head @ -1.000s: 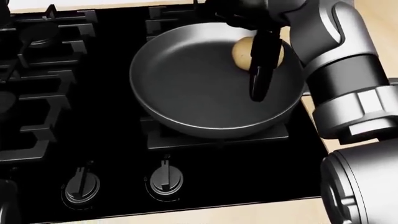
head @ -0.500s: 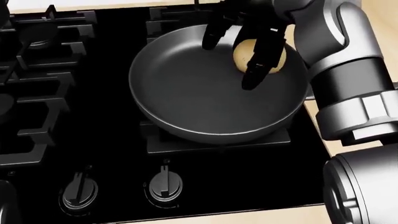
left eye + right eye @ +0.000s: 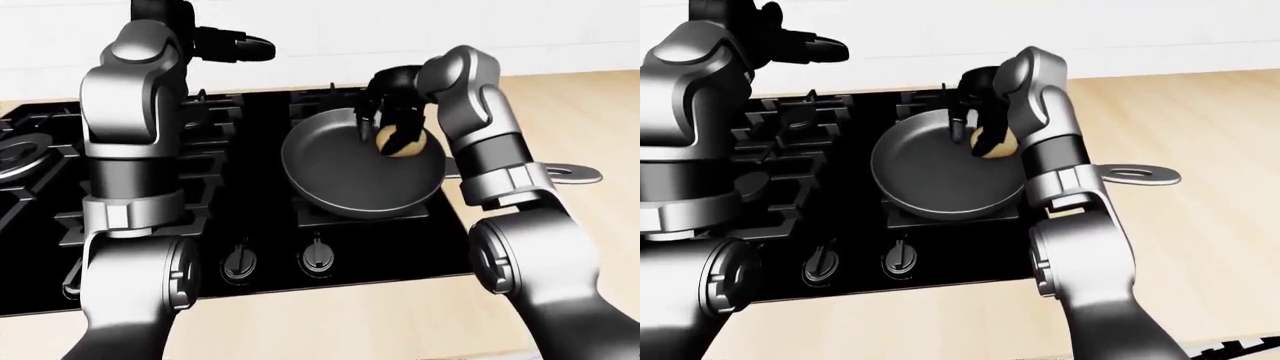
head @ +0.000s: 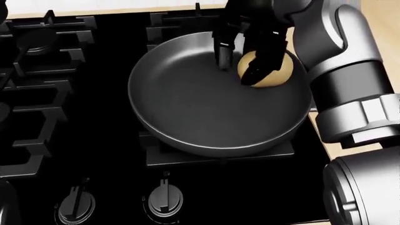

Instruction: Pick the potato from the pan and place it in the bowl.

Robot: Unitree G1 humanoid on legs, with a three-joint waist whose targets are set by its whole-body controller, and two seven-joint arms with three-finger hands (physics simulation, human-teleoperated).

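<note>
Grasp step: my right hand (image 4: 250, 51) has its fingers (image 4: 257, 70) closing around the potato (image 4: 272, 72) in the pan (image 4: 187, 108); next I must lift.

I find no readable text, labels, brands or numbers anywhere; stove knobs (image 4: 163, 198) carry no legible markings I can make out.
</note>
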